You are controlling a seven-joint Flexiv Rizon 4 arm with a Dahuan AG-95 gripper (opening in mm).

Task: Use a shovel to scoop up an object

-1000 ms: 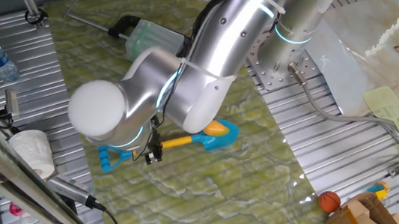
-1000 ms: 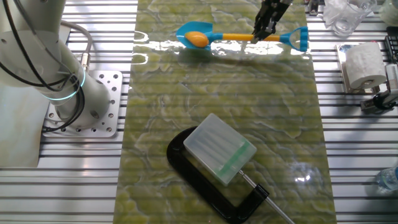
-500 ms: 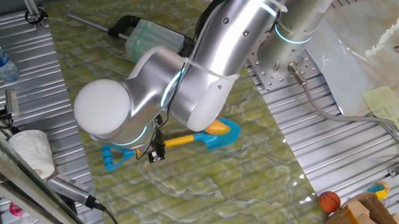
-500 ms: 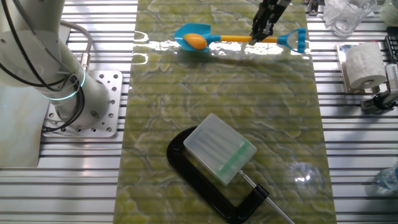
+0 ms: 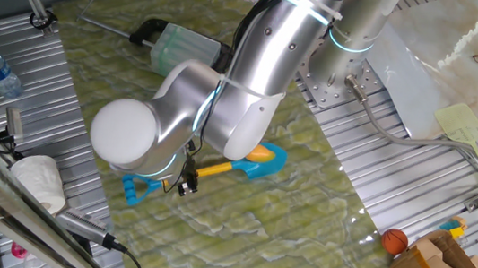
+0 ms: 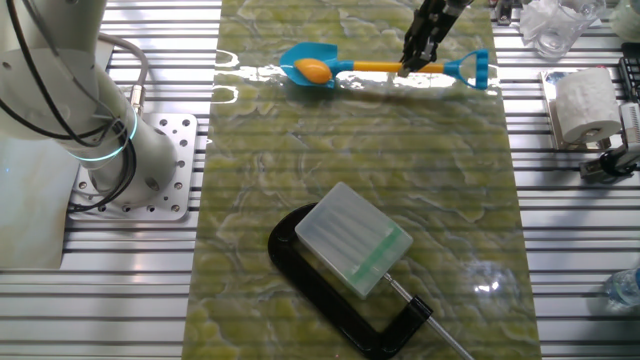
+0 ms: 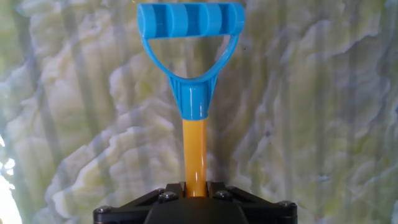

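Hand view: gripper [image 7: 196, 194] at 6 o'clock, fingers squeezed tight on yellow shaft of shovel [image 7: 194, 146]. Blue D-shaped end up at 12 o'clock.

Other fixed view: black clamp [image 6: 345, 300] with pale box near front, at 6 o'clock. Green mat [image 6: 300, 180] under it. Far off at 12 o'clock, shovel is held level above mat, gripper gripping shaft mid-way. Object [image 6: 313, 69] sits on blue blade, at 9 o'clock of gripper. Paper roll [image 6: 585, 105] at 3 o'clock.

The arm [image 5: 226, 87] is showing smooth silver-grey casing with a rounded white cap and glowing cyan rings at its joints; black cables are running along it, and the gripper [image 7: 196, 198] is showing black, with small silver screws
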